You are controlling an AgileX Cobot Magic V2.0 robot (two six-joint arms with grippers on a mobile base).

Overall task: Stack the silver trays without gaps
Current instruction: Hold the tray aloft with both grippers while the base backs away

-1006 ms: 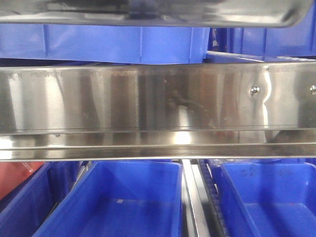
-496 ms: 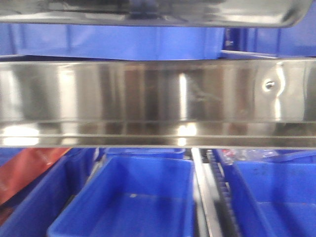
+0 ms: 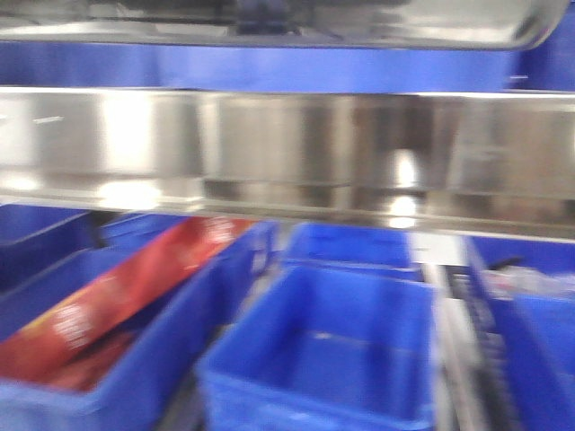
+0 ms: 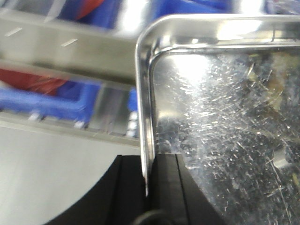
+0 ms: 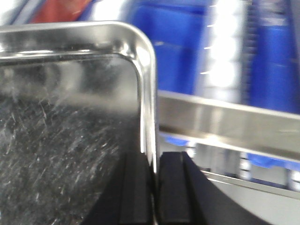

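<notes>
Shiny steel shelf rail (image 3: 287, 148), blue bins (image 3: 332, 350) below, red packet (image 3: 117, 305)

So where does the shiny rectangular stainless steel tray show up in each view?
Front view: the shiny steel tray spans the top edge, rounded corner upper right.
Left wrist: tray fills the right half; left gripper pinches its rim, bottom centre.
Right wrist: tray fills the left half; right gripper pinches its rim.
Shared landmark: the long steel shelf rail.
</notes>
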